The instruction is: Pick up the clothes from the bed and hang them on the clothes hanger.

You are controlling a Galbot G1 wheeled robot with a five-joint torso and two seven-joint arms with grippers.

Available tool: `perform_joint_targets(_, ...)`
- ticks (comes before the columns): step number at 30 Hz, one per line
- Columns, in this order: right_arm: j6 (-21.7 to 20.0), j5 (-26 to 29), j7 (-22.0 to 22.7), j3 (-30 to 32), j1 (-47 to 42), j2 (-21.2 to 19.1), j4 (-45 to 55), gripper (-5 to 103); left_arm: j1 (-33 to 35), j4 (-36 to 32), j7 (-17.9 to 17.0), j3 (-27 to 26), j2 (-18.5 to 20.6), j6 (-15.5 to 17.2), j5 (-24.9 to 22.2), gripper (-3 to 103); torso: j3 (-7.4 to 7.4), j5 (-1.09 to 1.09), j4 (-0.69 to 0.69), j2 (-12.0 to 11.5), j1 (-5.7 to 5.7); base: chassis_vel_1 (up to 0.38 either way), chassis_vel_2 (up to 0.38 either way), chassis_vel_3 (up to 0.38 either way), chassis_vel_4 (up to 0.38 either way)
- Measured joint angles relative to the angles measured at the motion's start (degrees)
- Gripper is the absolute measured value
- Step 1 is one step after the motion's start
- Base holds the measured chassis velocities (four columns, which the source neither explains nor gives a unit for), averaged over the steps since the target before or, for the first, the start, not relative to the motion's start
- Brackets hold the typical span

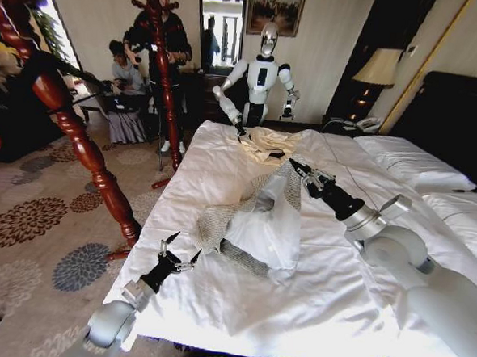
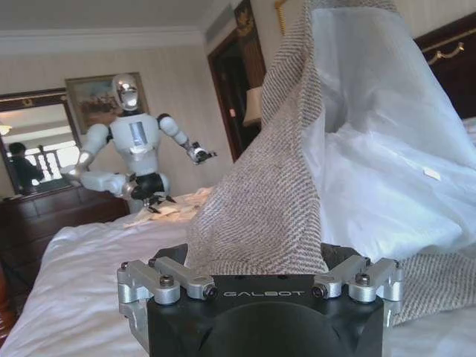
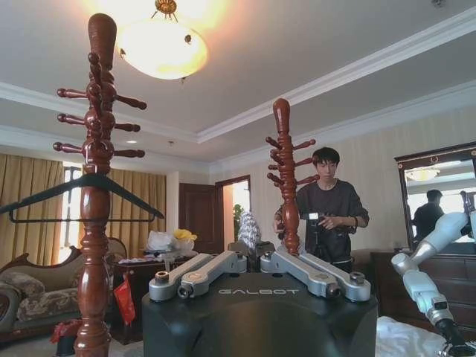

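Pretty standard hotel-style room. The floor had a beige carpet (image 1: 33, 223) with big dark flower medallions. Two turned reddish wooden coat stands (image 3: 95, 208) stood on it. Walls were cream with white crown moulding, and a glowing ceiling lamp (image 3: 162, 46) hung overhead. There was a framed painting (image 1: 276, 7) on the far wall, gold curtains (image 3: 30, 201) by a window, and a bedside lamp (image 1: 379, 67) in the corner.
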Motion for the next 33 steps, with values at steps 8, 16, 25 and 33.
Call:
perform_joint_targets(8,-0.1,0.1,0.0,-0.7,1.1,0.0,-0.1,3,-5.3,4.4,1.5,4.3,3.7,0.2,1.5,100,0.00,-0.01,-0.01,0.0,0.00,0.000,0.000,0.000,0.000)
perform_joint_targets(16,-0.2,0.5,0.2,-0.7,1.1,-0.5,-0.1,3,-10.5,8.9,1.1,8.4,3.9,0.0,2.9,100,0.00,0.00,0.00,0.0,0.00,0.000,0.000,0.000,0.000)
perform_joint_targets(25,-0.1,0.7,0.4,-0.9,0.6,-0.6,-0.4,3,-14.8,13.8,0.8,11.8,0.7,-1.4,4.6,90,0.00,0.00,-0.01,0.0,0.00,0.000,0.000,0.000,0.000)
perform_joint_targets(33,0.2,0.5,0.3,-1.1,0.8,0.2,-1.2,3,-14.7,13.8,-0.4,12.1,-0.1,-1.9,4.8,57,-0.01,0.00,0.00,0.0,0.00,0.000,0.000,0.000,0.000)
